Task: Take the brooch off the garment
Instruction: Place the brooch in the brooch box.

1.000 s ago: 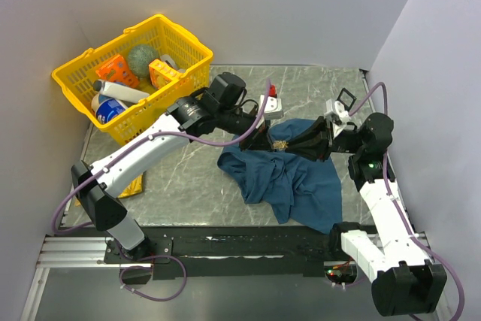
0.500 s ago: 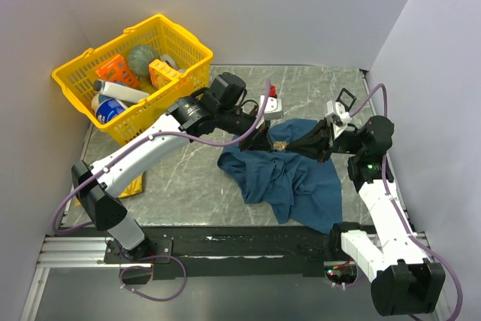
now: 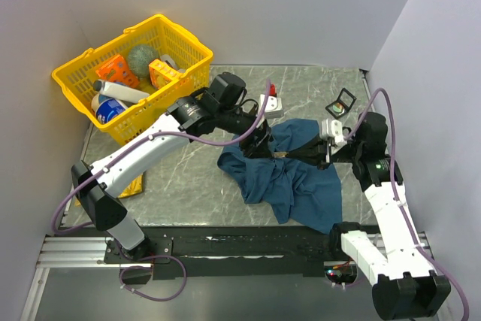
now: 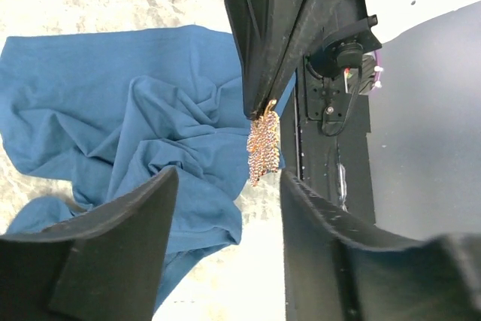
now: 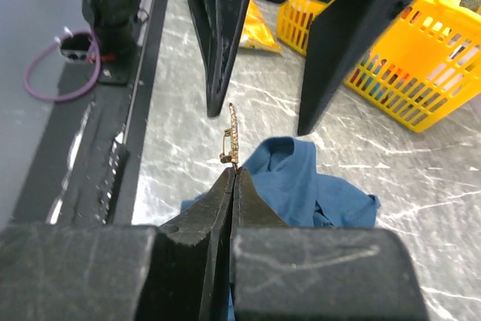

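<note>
1. Right gripper [image 5: 234, 172] is pinched shut on the gold brooch [image 5: 232, 134], whose long axis runs straight on from its tips.
2. Left gripper [image 4: 225, 180] is spread wide and empty, facing it just beside the brooch.
3. The blue garment [image 4: 113, 110] lies underneath on the table [image 5: 169, 118] — the brooch looks clear of the cloth.
4. No writing is readable.
</note>
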Controlling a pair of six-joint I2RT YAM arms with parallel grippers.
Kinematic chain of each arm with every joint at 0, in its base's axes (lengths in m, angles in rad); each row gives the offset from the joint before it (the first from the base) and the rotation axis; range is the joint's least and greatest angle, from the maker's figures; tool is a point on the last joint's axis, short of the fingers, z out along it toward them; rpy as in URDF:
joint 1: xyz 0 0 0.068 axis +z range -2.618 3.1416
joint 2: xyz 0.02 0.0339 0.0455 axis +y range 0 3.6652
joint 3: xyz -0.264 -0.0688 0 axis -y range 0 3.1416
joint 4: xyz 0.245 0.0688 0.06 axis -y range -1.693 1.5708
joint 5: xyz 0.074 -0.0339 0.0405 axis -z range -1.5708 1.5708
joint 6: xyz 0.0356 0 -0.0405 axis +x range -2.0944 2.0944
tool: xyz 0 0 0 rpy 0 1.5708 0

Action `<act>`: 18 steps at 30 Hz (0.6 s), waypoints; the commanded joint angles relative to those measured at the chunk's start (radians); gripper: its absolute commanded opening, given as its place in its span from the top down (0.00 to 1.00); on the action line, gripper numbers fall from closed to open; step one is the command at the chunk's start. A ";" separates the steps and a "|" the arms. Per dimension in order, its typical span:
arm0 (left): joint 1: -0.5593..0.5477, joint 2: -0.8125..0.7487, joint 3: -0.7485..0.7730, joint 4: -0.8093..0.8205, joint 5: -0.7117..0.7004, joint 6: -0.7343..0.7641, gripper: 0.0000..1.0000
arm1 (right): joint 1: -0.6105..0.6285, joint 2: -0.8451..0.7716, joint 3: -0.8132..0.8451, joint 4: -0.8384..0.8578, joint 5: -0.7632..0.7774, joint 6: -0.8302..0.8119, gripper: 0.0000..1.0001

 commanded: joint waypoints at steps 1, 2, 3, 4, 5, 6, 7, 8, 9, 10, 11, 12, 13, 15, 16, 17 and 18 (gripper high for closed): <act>0.001 -0.040 0.015 0.011 -0.016 0.035 0.32 | 0.005 -0.024 0.063 -0.204 0.036 -0.264 1.00; 0.001 -0.042 0.016 0.006 -0.018 0.039 0.30 | 0.007 -0.025 0.070 -0.229 0.054 -0.296 1.00; 0.001 -0.045 0.017 0.005 -0.021 0.043 0.29 | 0.005 -0.030 0.076 -0.269 0.060 -0.321 1.00; 0.000 -0.050 0.017 0.003 -0.027 0.046 0.28 | 0.005 -0.033 0.081 -0.283 0.071 -0.357 1.00; 0.001 -0.050 0.018 0.001 -0.037 0.048 0.28 | 0.004 -0.034 0.092 -0.292 0.080 -0.370 1.00; 0.001 -0.051 0.020 0.000 -0.042 0.049 0.27 | 0.005 -0.039 0.096 -0.306 0.102 -0.385 1.00; 0.001 -0.053 0.021 -0.002 -0.048 0.052 0.27 | 0.004 -0.041 0.101 -0.323 0.112 -0.408 1.00; 0.001 -0.054 0.023 -0.003 -0.057 0.052 0.26 | 0.005 -0.042 0.101 -0.320 0.126 -0.405 1.00; 0.001 -0.054 0.026 -0.005 -0.062 0.055 0.25 | 0.005 -0.045 0.101 -0.317 0.170 -0.405 1.00; 0.001 -0.059 0.026 -0.005 -0.070 0.055 0.25 | 0.005 -0.045 0.095 -0.300 0.197 -0.399 1.00; 0.001 -0.062 0.026 -0.003 -0.076 0.057 0.25 | 0.005 -0.047 0.090 -0.285 0.232 -0.387 1.00; 0.003 -0.063 0.023 0.001 -0.106 0.057 0.24 | 0.004 -0.045 0.086 -0.271 0.267 -0.376 1.00; 0.001 -0.069 0.020 0.009 -0.131 0.045 0.23 | 0.005 -0.048 0.075 -0.248 0.359 -0.344 1.00; 0.001 -0.073 0.013 0.021 -0.203 0.040 0.21 | 0.005 -0.053 0.061 -0.199 0.450 -0.329 1.00; 0.001 -0.082 0.010 0.026 -0.227 0.036 0.19 | 0.007 -0.054 0.047 -0.180 0.567 -0.298 1.00; 0.001 -0.085 0.007 0.032 -0.260 0.031 0.18 | 0.005 -0.056 0.041 -0.159 0.615 -0.293 1.00; 0.001 -0.088 0.001 0.037 -0.287 0.029 0.16 | 0.005 -0.060 0.035 -0.150 0.670 -0.296 1.00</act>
